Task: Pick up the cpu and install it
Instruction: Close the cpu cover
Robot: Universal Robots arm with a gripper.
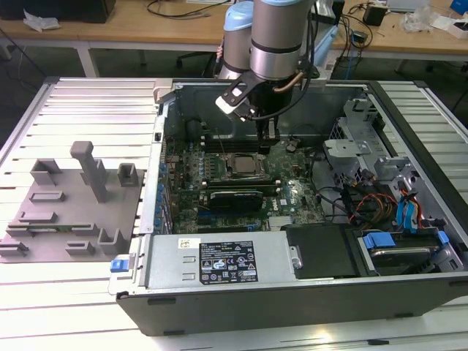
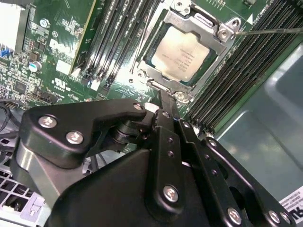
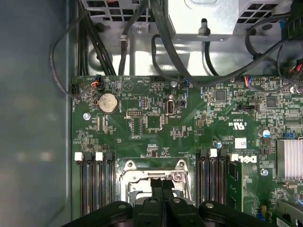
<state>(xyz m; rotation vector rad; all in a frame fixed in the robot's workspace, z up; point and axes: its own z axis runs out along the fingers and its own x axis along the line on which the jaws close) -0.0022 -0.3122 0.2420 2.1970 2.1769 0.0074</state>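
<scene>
The cpu (image 2: 182, 56), a pale silvery square chip, lies flat inside the metal-framed socket (image 2: 222, 29) of the green board (image 3: 151, 123). In the exterior view the cpu (image 1: 241, 165) sits mid-board inside the open computer case. My gripper (image 1: 269, 141) hangs just above the board, beside the socket on the exterior view's right. Its black fingers (image 3: 156, 185) are pressed together with nothing between them. In the second wrist view the gripper (image 2: 158, 97) ends just short of the socket frame's edge.
A grey plastic tray (image 1: 73, 208) with upright blocks lies to the exterior view's left of the case. Inside the case are memory slots (image 2: 118, 33), a black expansion card (image 1: 234, 199), a power supply (image 1: 219, 262), a metal drive cage (image 1: 358, 146) and loose cables (image 3: 118, 42).
</scene>
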